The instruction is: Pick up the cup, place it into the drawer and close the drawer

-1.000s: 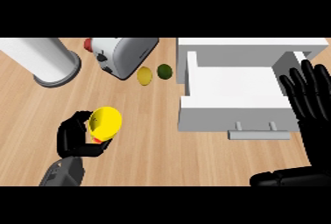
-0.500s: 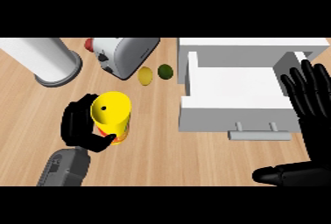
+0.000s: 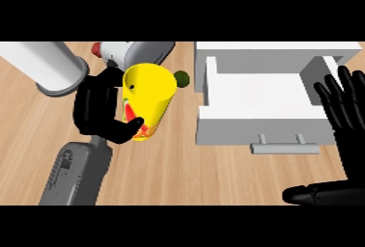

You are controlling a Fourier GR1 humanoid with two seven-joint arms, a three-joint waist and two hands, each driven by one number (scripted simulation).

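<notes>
left hand (image 3: 100, 112) curls round yellow cup (image 3: 147, 99), seemingly lifted; right hand (image 3: 349, 111) open.

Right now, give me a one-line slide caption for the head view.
Left hand holds the yellow cup above the counter, left of the open white drawer; right hand rests open.

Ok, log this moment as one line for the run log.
step: carry cup to drawer | left robot hand: shut on cup, lifted | drawer: open, no cup inside | right robot hand: open, resting at right edge

One cup (image 3: 148, 99), one drawer (image 3: 260, 130), two hands (image 3: 100, 113) (image 3: 348, 103), one toaster (image 3: 135, 50).
</notes>
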